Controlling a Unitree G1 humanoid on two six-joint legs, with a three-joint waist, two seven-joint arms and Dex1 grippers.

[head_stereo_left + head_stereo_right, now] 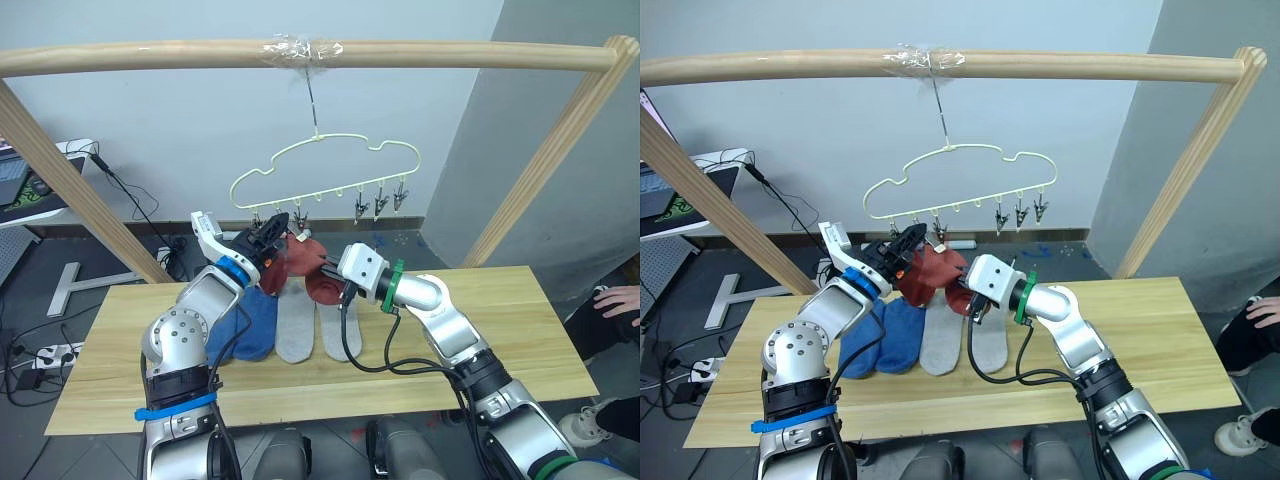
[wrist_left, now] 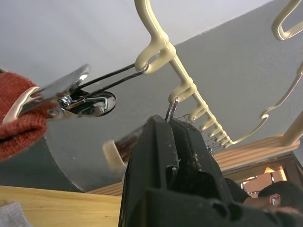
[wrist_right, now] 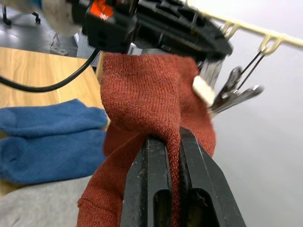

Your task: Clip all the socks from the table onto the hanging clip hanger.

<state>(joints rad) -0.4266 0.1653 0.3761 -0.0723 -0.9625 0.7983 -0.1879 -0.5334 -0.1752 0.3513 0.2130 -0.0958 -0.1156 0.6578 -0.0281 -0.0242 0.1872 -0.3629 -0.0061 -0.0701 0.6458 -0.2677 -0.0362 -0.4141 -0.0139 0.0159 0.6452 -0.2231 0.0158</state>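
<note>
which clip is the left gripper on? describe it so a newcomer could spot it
Start at the wooden pole, then the pale hanger under it. Of the clips along its bottom bar, it is the one that the left gripper squeezes, next to the clip biting the red sock.

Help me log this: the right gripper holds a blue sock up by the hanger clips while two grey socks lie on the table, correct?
Not quite: the sock in the right gripper is a rust red sock, as the right wrist view shows. The blue socks lie on the table beside the grey socks.
</note>
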